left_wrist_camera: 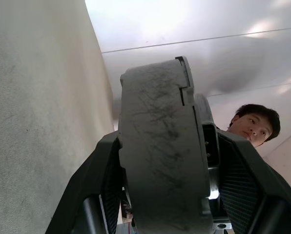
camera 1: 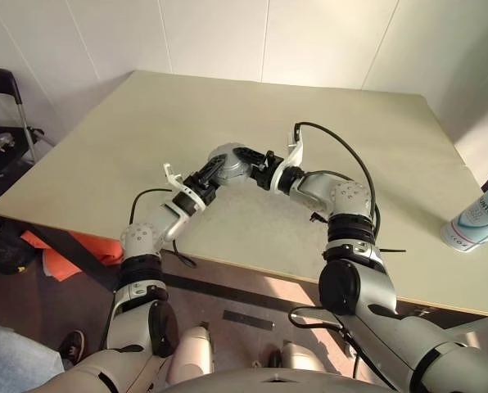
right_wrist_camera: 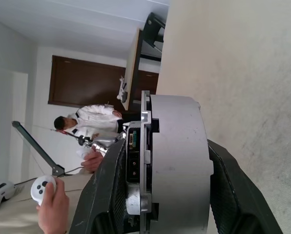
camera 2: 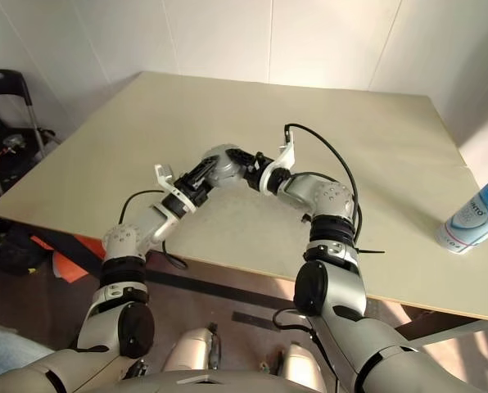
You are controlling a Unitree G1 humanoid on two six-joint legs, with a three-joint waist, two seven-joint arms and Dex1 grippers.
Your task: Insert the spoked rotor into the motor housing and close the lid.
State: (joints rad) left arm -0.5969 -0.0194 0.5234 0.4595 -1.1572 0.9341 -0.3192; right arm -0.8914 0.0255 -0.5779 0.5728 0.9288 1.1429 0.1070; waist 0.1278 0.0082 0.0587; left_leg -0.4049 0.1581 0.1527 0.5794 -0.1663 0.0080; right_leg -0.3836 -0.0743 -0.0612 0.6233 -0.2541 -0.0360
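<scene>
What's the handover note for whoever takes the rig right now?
Left hand: fingers either side of the motor housing, closed on its rim as far as the left wrist view shows.
Right hand: also gripping the housing, from the opposite side.
The housing is held flat between both hands, just above the table.
Spoked rotor: can't tell from these views whether it is seated inside.
Lid: a disc sits against the housing's open face; whether it's fully seated can't be told.
Left: confirm the rotor and the closure.
Bottle stands at the table's right edge, clear of the work.
</scene>
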